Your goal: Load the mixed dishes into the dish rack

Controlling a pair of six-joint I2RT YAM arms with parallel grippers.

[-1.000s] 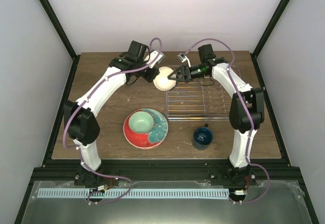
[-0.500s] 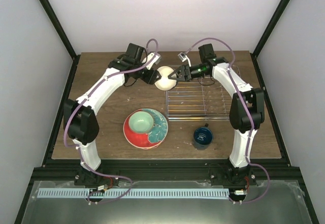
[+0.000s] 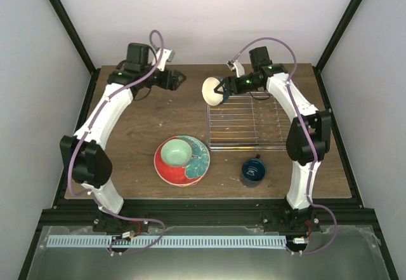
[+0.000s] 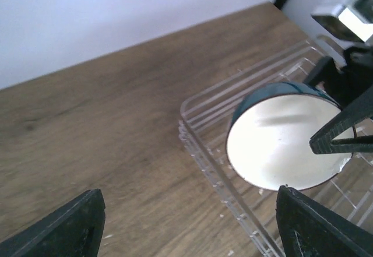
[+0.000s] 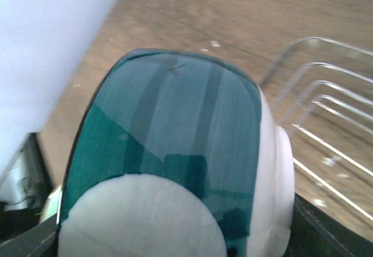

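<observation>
Right gripper [image 3: 221, 89]: jaws closed on the wall of the cream bowl [image 3: 210, 91], with one finger [image 4: 341, 130] lying across the cream inside. The other finger is hidden behind the teal-blue outside. The bowl is held on edge, with its opening facing the left arm and its foot ring toward the right wrist camera. It sits at the far-left corner of the dish rack [image 3: 247, 124]; cannot tell whether it touches the wires.

Left gripper [image 3: 181, 77]: jaws spread wide with nothing between them, over bare table [image 3: 139, 124], well apart from the bowl.

Rack bars carry no other dish. The pale green bowl [image 3: 175, 152] sits on the red-and-teal plate [image 3: 198, 166], near the rack's near-left corner. The dark blue mug [image 3: 253, 171] stands upright just in front of the rack's near edge.
</observation>
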